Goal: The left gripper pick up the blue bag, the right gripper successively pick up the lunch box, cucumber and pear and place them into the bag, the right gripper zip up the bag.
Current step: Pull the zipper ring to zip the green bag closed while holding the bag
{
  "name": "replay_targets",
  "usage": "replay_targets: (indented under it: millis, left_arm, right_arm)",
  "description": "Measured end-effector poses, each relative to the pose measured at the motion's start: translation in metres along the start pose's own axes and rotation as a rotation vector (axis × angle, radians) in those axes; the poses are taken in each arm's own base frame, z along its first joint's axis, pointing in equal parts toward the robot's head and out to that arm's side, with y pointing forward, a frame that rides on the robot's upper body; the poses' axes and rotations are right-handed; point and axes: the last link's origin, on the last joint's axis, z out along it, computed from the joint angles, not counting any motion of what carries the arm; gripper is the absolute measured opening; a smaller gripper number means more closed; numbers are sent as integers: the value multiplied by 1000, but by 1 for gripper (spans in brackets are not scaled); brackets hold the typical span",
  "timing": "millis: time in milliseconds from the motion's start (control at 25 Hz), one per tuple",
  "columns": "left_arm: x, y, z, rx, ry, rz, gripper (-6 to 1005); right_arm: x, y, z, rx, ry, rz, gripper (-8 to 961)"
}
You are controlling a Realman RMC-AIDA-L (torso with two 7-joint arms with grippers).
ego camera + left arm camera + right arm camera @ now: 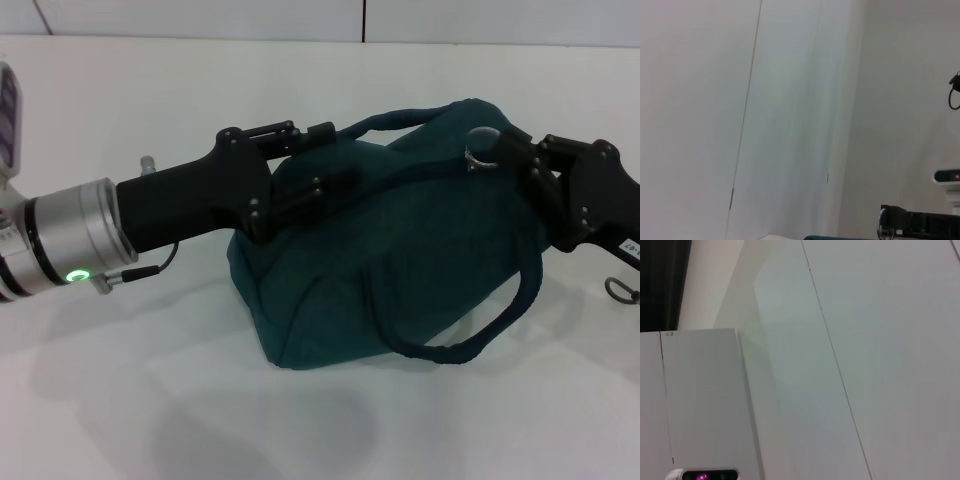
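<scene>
1. The scene was a white table (120, 400) with a pale wall behind it; both wrist views showed little more than that wall and its seams.
2. The left gripper (318, 165) reached in from the left, its arm nearly level, silver wrist cuff lit by a green lamp. Its black fingers were closing around the upper left corner of the blue bag (400, 260), at the base of the rear handle.
3. The right gripper (492, 150) came in from the right, angled slightly upward, fingers pinched together on the metal ring pull (481, 148) at the bag's top right.
4. The bag slumped on the table between the two arms, its top drawn together along the ridge, front handle (470, 320) drooping toward the near side.
5. Lunch box, cucumber and pear were nowhere visible on the table.
6. Bare tabletop lay open in front of the bag and behind it up to the wall line; the sides were taken by the arms.
</scene>
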Motion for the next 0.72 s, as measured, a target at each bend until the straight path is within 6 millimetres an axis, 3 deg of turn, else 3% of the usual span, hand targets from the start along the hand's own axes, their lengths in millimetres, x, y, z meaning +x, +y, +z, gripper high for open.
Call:
replay_targets:
  millis: [520,720]
  left_arm:
    - [-5,-2,-10,40,-23,5,250]
    - [-5,-4,-15,39,-41,10,91]
  right_arm:
    - [-5,-3,-7,36,-32,-4,6]
    - [-8,-7,-11,62,-48,-12,6]
